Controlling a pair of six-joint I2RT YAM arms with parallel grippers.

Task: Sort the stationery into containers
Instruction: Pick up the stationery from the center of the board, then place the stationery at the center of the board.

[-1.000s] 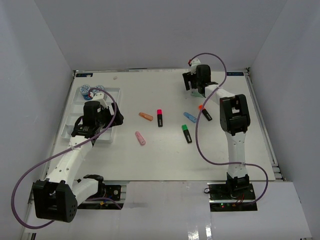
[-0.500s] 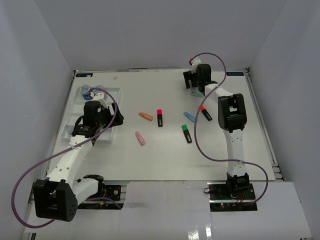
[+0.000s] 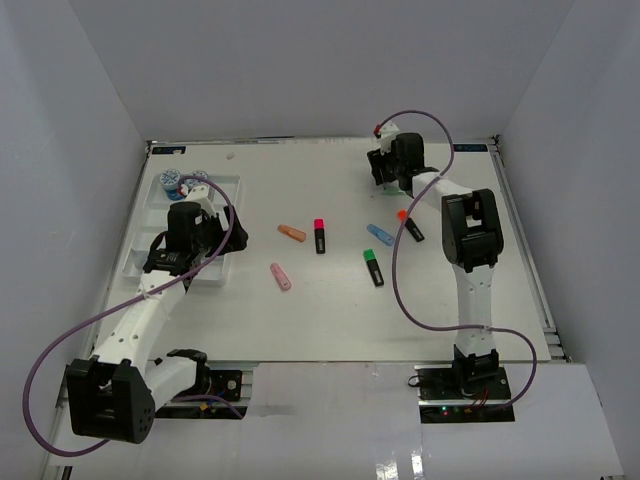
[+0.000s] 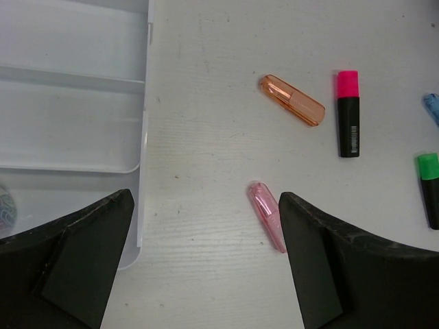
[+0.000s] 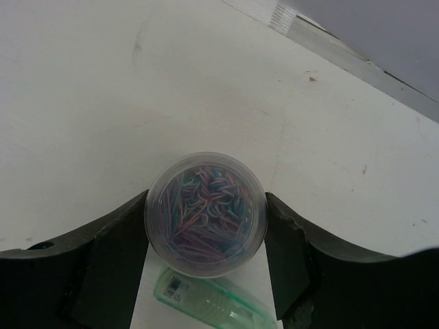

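My right gripper is at the far back of the table, shut on a small round jar of coloured paper clips. A pastel green marker lies just beneath the jar. My left gripper is open and empty, over the table by the right edge of the white divided tray, which also shows in the top view. A pink marker lies near its right finger. An orange marker, a pink-capped highlighter, a blue marker, a green-capped highlighter and an orange-capped highlighter lie mid-table.
Two round jars stand in the far end of the tray. White walls close in the table on the left, back and right. A purple cable loops from each arm.
My right gripper has shifted slightly with the jar between its fingers. The left arm has not moved.
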